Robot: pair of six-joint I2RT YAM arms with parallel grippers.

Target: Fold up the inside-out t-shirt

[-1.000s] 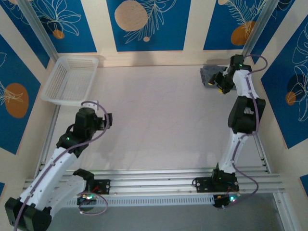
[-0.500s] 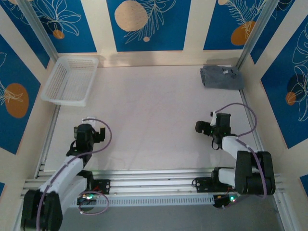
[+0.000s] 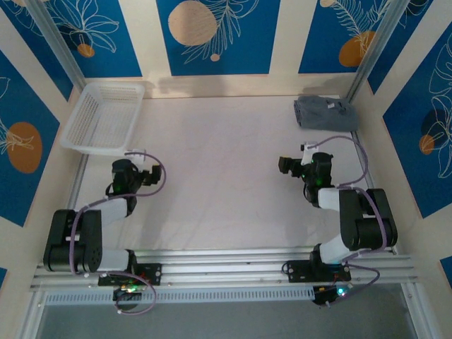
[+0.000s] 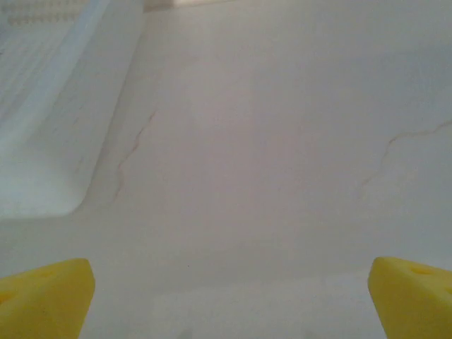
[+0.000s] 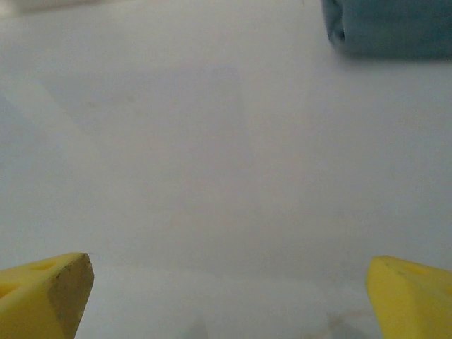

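The inside-out t-shirt (image 3: 325,113) lies as a compact slate-grey folded bundle in the far right corner of the table. Its near edge shows at the top right of the right wrist view (image 5: 392,28). My right gripper (image 3: 319,161) sits well short of it, folded back over the table, open with nothing between its yellow fingertips (image 5: 46,289). On the left side my left gripper (image 3: 124,169) is drawn back too. It stands open and empty, its yellow fingertips (image 4: 49,289) wide apart above bare table.
A white lattice basket (image 3: 104,117) stands at the far left corner; its rim is at the upper left of the left wrist view (image 4: 42,106). Metal rails (image 3: 226,265) run along the near edge by the arm bases. Patterned walls enclose the table.
The right gripper has let go of the t-shirt in the far right corner, opened and pulled back toward its base. The left arm has also folded back. The t-shirt stays put.
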